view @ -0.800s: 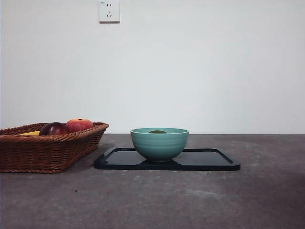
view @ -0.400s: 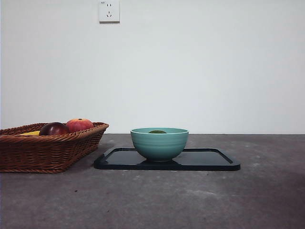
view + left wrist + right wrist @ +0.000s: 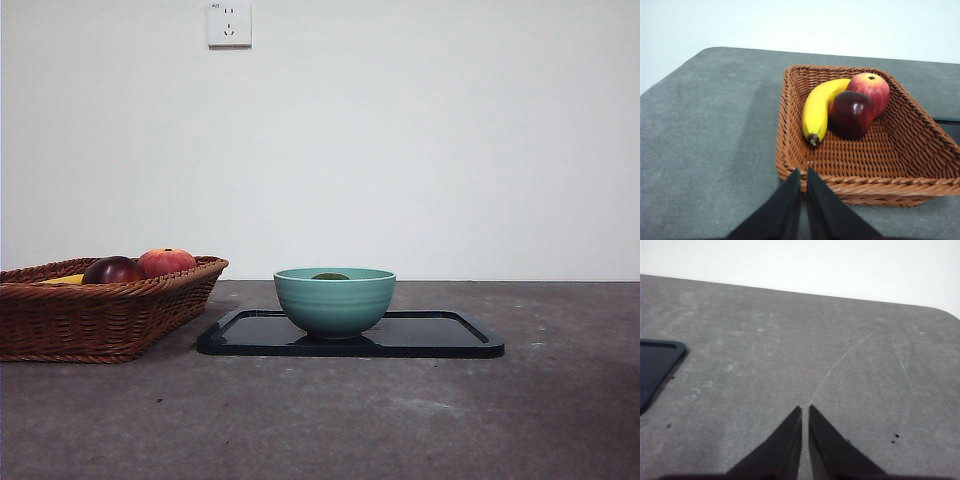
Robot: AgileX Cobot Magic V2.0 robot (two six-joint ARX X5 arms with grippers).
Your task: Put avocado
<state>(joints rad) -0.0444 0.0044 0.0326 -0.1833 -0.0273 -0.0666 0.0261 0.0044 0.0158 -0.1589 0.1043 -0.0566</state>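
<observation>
The avocado (image 3: 330, 276) lies inside the teal bowl (image 3: 335, 305); only its dark olive top shows above the rim in the front view. The bowl stands on a black tray (image 3: 440, 338) at the table's middle. My left gripper (image 3: 803, 175) is shut and empty, held back from the near rim of the wicker basket (image 3: 790, 125). My right gripper (image 3: 805, 412) is shut and empty over bare grey table, with a corner of the black tray (image 3: 655, 362) off to one side. Neither gripper shows in the front view.
The wicker basket (image 3: 100, 320) stands left of the tray and holds a banana (image 3: 817, 107), a dark red fruit (image 3: 851, 114) and an orange-red apple (image 3: 871, 90). A wall socket (image 3: 229, 23) is on the white wall behind.
</observation>
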